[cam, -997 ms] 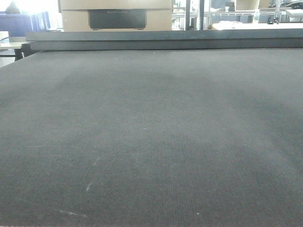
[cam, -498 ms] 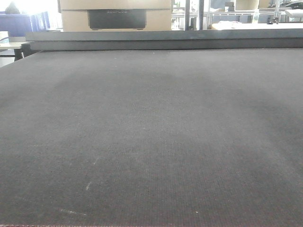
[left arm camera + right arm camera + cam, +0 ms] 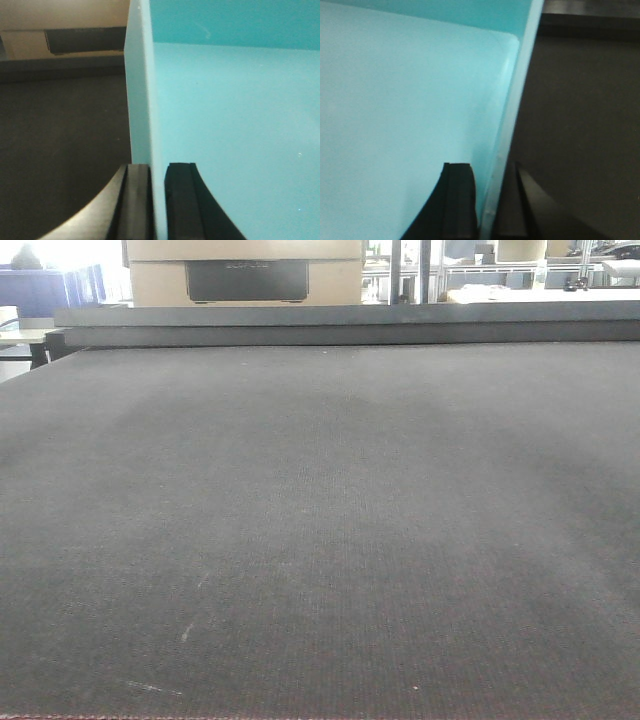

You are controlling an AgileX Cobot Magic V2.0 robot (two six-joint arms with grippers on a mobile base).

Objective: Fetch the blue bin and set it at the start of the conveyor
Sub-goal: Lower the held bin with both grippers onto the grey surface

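Note:
The blue bin (image 3: 235, 115) is a light turquoise tub with smooth walls. My left gripper (image 3: 157, 172) is shut on its left wall, one finger outside, one inside. My right gripper (image 3: 490, 172) is shut on its right wall (image 3: 520, 90) the same way. The bin's inside floor (image 3: 395, 110) is bare. The dark grey woven conveyor belt (image 3: 320, 520) fills the front view and shows beside the bin in the left wrist view (image 3: 60, 145) and in the right wrist view (image 3: 580, 125). The bin and both grippers are out of the front view. I cannot tell whether the bin touches the belt.
A raised dark frame bar (image 3: 340, 325) crosses the belt's far end. Behind it stands a cardboard box with a dark handle slot (image 3: 245, 275). Metal racking (image 3: 500, 270) stands at the far right, a pale table edge (image 3: 20, 335) at the far left.
The front view barely differs; a thin reddish line at the belt's near edge now shows along the bottom of the picture.

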